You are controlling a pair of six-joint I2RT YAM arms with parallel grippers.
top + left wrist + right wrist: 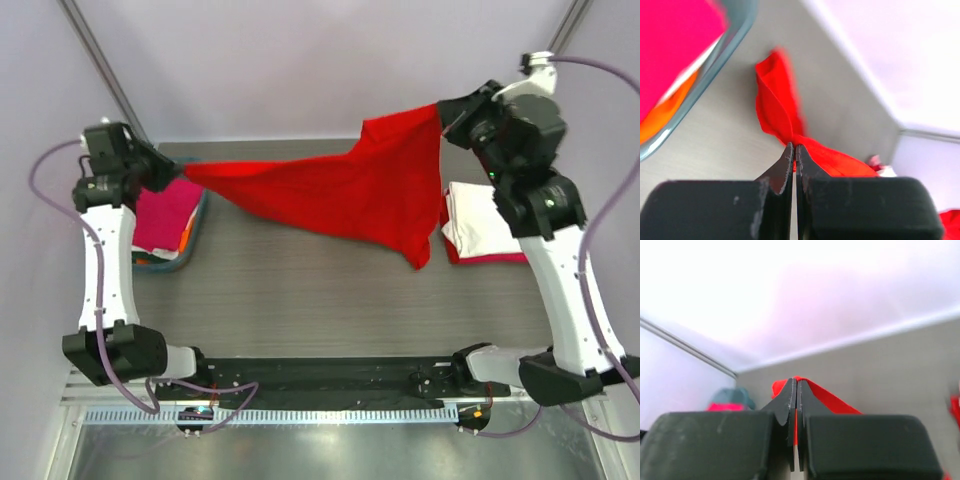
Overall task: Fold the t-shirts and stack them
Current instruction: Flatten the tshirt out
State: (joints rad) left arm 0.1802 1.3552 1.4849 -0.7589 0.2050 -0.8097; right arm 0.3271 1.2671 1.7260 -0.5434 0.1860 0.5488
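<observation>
One red t-shirt [350, 190] hangs stretched in the air above the tabletop [300, 290]. Its lower part sags to a point centre-right and it is not yet laid flat. The left claw [178, 170] is clamped on a bunched corner at the far left; the wrist view shows its jaws pressed together with red cloth pinched at the tips. The right claw [447, 112] is clamped on the opposite edge at the far right, held higher, jaws together with a thin red strip between them.

A folded white t-shirt [472, 222] lies on the tabletop at right, on top of a folded red piece [490, 257] that shows at its near edge. That looks like two shirts done and stacked.

The teal basket [715, 72] at the left edge holds a pink t-shirt [165, 215] with an orange t-shirt [662, 122] under it. A white sliver sits between them; I can't tell if it's another shirt.

Judgement: roughly mid-task. Left to do:
- lay the red one down, fold it and add it to the stack
- then fold and stack the pink and orange ones from the basket
</observation>
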